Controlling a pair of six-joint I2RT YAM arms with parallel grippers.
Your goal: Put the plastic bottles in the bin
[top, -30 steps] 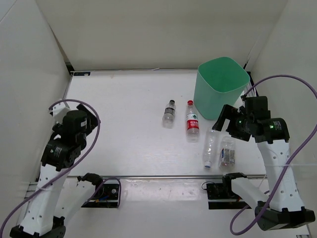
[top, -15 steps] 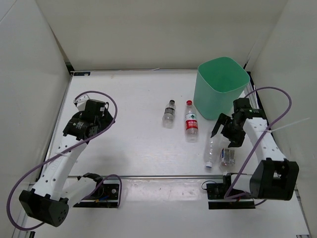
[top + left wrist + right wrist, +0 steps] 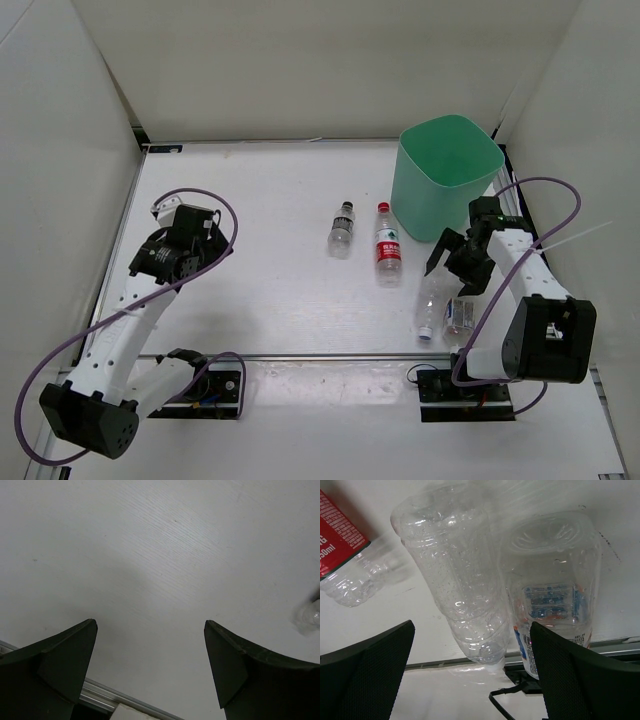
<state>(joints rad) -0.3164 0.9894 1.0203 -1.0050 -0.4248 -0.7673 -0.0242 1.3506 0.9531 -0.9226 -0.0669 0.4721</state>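
From above and behind, looking down on the whole table (image 3: 260, 190). Wrist views close, facing down: left onto table, right onto slim bottle (image 3: 455, 580) and stubby bottle (image 3: 552, 595), apparently shared overhead.

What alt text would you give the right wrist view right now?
The right gripper, open, hovers over two clear plastic bottles lying side by side on the white table: the slim clear bottle in the middle and the stubby blue-labelled bottle to its right. Part of the red-labelled bottle shows at the upper left.
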